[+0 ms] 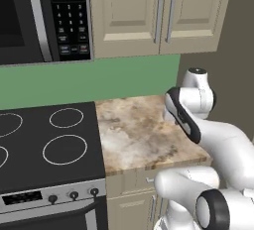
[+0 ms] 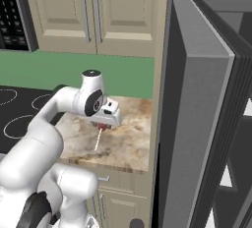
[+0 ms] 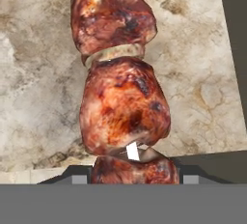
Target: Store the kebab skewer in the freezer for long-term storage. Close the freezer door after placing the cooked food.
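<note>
- Gripper point(image 2: 102, 123) jaws are pressed onto the meat end of the kebab skewer point(image 2: 99, 136), so the stick hangs down above the counter point(image 2: 129, 143); it appears lifted for carrying.
- One freezer door point(image 2: 197, 138) is seen standing open at the right, presumably to admit the food.
- One skewer is counted; at least three meat chunks point(image 3: 123, 112) are threaded on it.

**Counter layout, stove to freezer**

The counter point(image 2: 129, 143) lay between the stove point(image 1: 47, 142) at 9 o'clock and the freezer door point(image 2: 197, 124) at 3 o'clock. The skewer point(image 2: 100, 134) hung over the counter under the gripper point(image 2: 102, 126). Cabinets point(image 2: 93, 13) stood above at 12, the microwave point(image 1: 42, 16) over the stove.
</note>
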Robot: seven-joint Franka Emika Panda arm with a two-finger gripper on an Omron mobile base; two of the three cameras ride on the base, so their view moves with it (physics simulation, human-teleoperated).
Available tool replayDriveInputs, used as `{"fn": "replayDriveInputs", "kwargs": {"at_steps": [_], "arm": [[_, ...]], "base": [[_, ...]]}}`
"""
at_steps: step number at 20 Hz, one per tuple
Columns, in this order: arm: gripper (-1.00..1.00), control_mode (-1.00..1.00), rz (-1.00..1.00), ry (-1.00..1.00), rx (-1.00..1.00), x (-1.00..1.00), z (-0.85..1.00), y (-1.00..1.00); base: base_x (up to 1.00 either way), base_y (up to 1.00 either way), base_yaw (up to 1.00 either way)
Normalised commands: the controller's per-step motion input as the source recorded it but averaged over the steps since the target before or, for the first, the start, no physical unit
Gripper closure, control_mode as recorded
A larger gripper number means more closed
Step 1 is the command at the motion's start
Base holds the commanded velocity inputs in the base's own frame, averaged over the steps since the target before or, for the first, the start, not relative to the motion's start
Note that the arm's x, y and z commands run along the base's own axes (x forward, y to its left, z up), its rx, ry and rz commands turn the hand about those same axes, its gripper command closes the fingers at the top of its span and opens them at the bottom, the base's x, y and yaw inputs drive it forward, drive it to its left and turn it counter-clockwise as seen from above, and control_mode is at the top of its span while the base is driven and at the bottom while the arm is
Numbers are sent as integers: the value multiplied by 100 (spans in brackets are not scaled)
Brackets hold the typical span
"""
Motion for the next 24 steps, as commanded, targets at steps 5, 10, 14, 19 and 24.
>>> {"fn": "replayDriveInputs", "kwargs": {"at_steps": [5, 10, 14, 19, 24], "arm": [[100, -100, 0, 0, -7, -26, 0, -1], [100, -100, 4, 1, 0, -47, 16, 0], [100, -100, 10, 0, 0, -55, 26, 0], [100, -100, 18, 4, 0, -64, 35, 0], [100, -100, 19, 0, 0, -80, 22, 0]], "base": [[0, 0, 0], [0, 0, 0], [0, 0, 0], [0, 0, 0], [0, 0, 0]]}}
